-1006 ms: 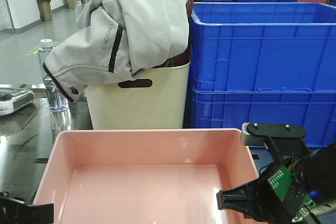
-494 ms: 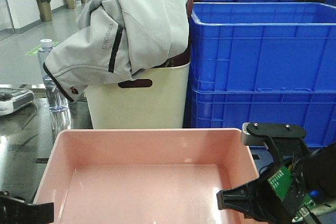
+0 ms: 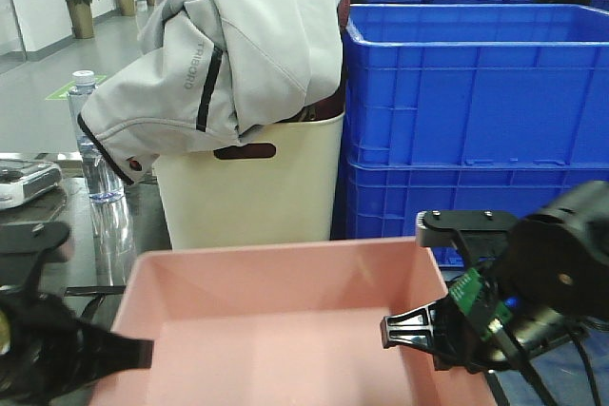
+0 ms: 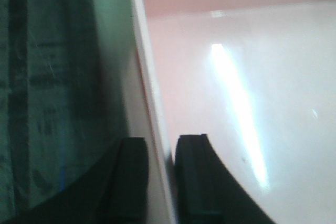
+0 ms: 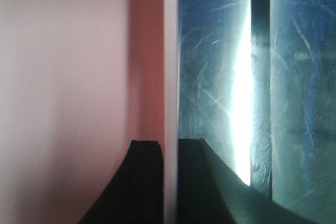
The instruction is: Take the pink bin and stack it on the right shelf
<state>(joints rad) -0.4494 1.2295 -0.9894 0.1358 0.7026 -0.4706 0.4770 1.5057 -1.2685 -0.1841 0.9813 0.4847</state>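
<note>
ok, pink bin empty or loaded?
Empty as far as shown: the pink bin shows only bare glossy floor and walls; its near end is out of frame.

A: Glossy plastic on the pink bin (image 3: 285, 282)?
B: Yes, smooth, glare-streaked. Duller ribbed plastic on the blue crates (image 3: 476, 92).
A: And the jacket (image 3: 238, 45)?
B: Matt grey cloth. Smooth plastic on the cream bin (image 3: 247, 192); dark, mirror-shiny, finely scratched top on the right shelf (image 3: 128, 230).
</note>
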